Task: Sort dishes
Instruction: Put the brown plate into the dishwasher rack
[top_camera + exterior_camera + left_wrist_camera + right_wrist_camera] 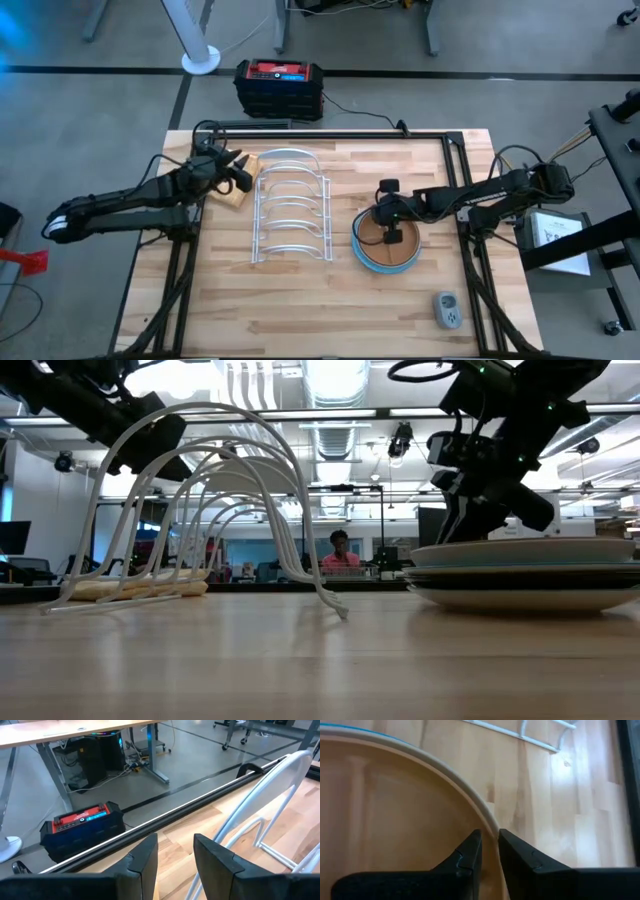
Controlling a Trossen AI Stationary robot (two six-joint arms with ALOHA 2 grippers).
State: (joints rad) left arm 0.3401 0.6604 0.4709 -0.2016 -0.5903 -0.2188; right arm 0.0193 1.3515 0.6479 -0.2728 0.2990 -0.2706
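1. Brown wooden divided plate (385, 240) lies flat, face up, topmost of a stack of plates (525, 572) on the worktop (300, 310); round, so no long axis.
2. Right gripper (489, 851) reaches in over the stack, angled downward; its fingers (470, 852) straddle the plate's rim, one inside and one outside, still partly open.
3. Left gripper (175, 865) hovers beside the white wire rack (290, 205), fingers spread with nothing between them.

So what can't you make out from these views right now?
- Lower plates in the stack: high view, covered by the brown wooden plate; low view shows edges only.
- Right gripper: whether it pinches the wooden plate's rim, right wrist view cut off.
- Tan block: mostly hidden under left gripper.
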